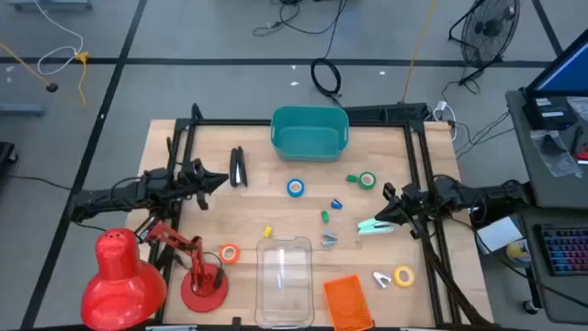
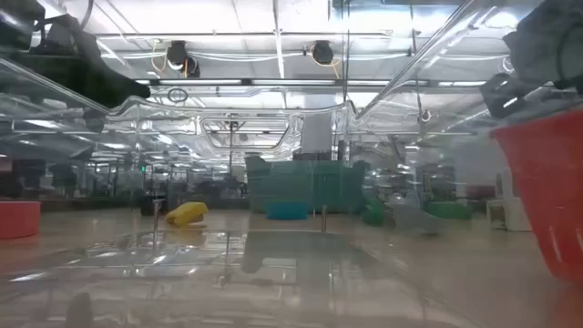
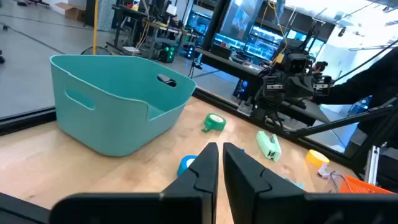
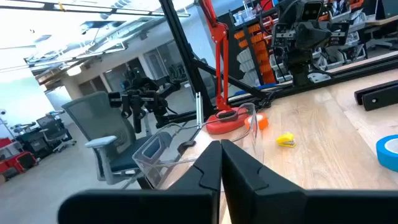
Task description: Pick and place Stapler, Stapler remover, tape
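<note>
Clear plastic bin (image 1: pixel 283 278) sits closest to the low cam and fills most of that view, so I read little through it.

Left gripper (image 1: pixel 223 180) hovers over the left side of the table (image 1: pixel 257 207), fingers (image 3: pixel 202 171) nearly touching, so jaws closed on nothing. Right gripper (image 1: pixel 390 196) hangs at the right side, jaws also closed and empty in its wrist view.

Task items:
- Mint green stapler (image 1: pixel 375 226) lies flat just below the right gripper, also seen from the left wrist (image 3: pixel 269 145).
- Black stapler (image 1: pixel 238 167) lies just right of the left gripper.
- Blue tape (image 1: pixel 295 188) mid-table, below the teal basket (image 1: pixel 310 131); pale core visible.
- Green tape (image 1: pixel 367 180) right of the blue one, near the right gripper.
- Orange tape (image 1: pixel 229 254) beside the red lamp base (image 1: pixel 203 287).
- Yellow tape (image 1: pixel 403 275) at the front right, next to the orange tray (image 1: pixel 347 302).
- Small silver piece (image 1: pixel 330 239) right of the clear bin is possibly the staple remover; too small for me to tell.

Small coloured bits are scattered mid-table, a yellow one (image 1: pixel 267 232) near the clear bin's top edge. Red desk lamp (image 1: pixel 119 276) occupies the front left corner. Teal basket looks empty from the left wrist. No readable labels or writing on anything.
</note>
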